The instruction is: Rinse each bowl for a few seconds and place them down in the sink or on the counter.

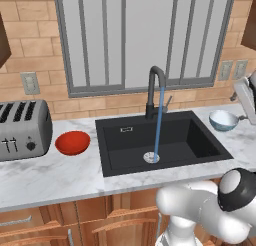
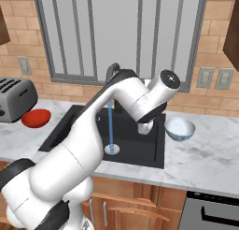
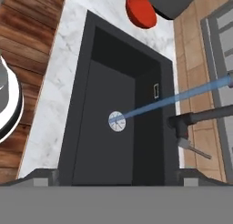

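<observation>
Bowls first: the red bowl [image 1: 73, 142] sits at left of the left base frame beside the toaster [image 1: 22, 129], the pale bowl [image 1: 223, 120] at right of the sink [image 1: 200, 145]. Water runs from the faucet [image 1: 154, 90] – gripper [image 3: 116, 175] spread wide, holding nothing. Best drop onto the pale bowl's near rim – pinch one wall squarely before lifting

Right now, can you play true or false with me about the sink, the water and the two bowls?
1. Water runs from the tall dark arched faucet into the matte black sink. True.
2. The glossy red shallow bowl sits inside the sink. False: it rests on the white marble counter, beside the silver toaster.
3. The pale blue-white bowl sits on the counter, on the other side of the sink from the red one. True.
4. The robot's gripper holds a bowl. False: both bowls rest on the counter.
</observation>
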Available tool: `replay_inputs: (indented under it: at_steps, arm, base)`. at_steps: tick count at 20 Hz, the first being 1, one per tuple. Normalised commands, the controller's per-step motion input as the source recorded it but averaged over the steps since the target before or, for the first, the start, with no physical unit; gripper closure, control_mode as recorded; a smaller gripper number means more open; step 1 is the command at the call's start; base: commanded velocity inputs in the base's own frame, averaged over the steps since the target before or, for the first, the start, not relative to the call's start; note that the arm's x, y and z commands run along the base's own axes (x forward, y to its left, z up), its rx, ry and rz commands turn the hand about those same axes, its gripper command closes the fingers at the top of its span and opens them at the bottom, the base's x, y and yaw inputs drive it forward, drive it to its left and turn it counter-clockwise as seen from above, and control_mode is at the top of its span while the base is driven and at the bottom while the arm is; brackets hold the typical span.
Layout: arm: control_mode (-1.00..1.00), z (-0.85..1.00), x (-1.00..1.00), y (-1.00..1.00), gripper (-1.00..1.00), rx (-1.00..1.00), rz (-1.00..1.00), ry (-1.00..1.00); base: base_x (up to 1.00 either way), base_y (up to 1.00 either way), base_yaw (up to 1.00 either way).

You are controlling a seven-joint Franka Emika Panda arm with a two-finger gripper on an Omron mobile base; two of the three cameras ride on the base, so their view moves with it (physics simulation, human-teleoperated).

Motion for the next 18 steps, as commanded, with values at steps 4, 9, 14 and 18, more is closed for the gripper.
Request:
replay_inputs:
  at_steps: [4, 9, 14, 18]
  arm:
    - [-1.0, 0.31, -0.03, 0.67, -1.0, -0.03, 0.13, 0.0]
    - [-1.0, 0.32, 0.0, 0.66, -1.0, -0.04, 0.16, 0.0]
    - [-1.0, 0.31, -0.03, 0.59, -1.0, -0.01, 0.21, 0.0]
    - [-1.0, 0.18, -0.01, 0.59, -1.0, 0.0, 0.23, 0.0]
  base:
    - [0.0, 0.0, 0.0]
    - [0.0, 0.0, 0.0]
    - [0.0, 0.0, 0.0]
    - [0.0, 0.0, 0.0]
